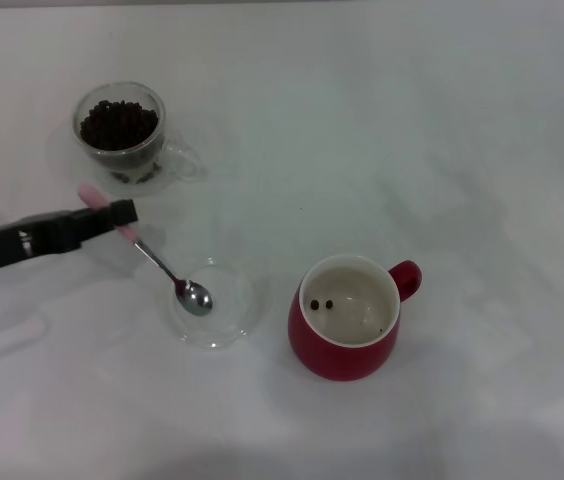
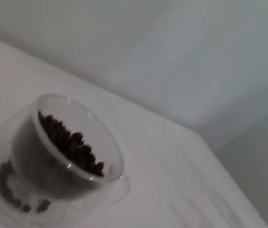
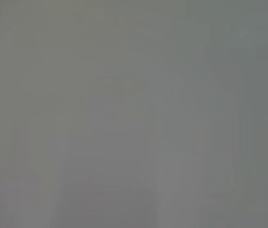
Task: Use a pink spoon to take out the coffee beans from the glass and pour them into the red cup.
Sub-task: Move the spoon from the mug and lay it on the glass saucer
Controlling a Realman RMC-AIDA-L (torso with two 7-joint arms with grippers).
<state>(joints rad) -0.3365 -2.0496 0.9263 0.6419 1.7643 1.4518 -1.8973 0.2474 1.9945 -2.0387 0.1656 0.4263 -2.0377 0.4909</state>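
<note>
My left gripper [image 1: 122, 213] comes in from the left and is shut on the pale pink handle of the pink spoon [image 1: 162, 268]. The spoon slants down to the right, and its metal bowl rests in the flat clear dish [image 1: 234, 318]. The glass [image 1: 119, 135] stands at the back left, holding a heap of coffee beans [image 1: 118, 123]; it also shows in the left wrist view [image 2: 53, 161] with the beans [image 2: 72, 142]. The red cup [image 1: 347, 318] stands at the front right with a few beans [image 1: 322, 304] inside. My right gripper is out of view.
The white table [image 1: 442, 150] carries only the glass, the dish and the red cup. The right wrist view shows a plain grey blur.
</note>
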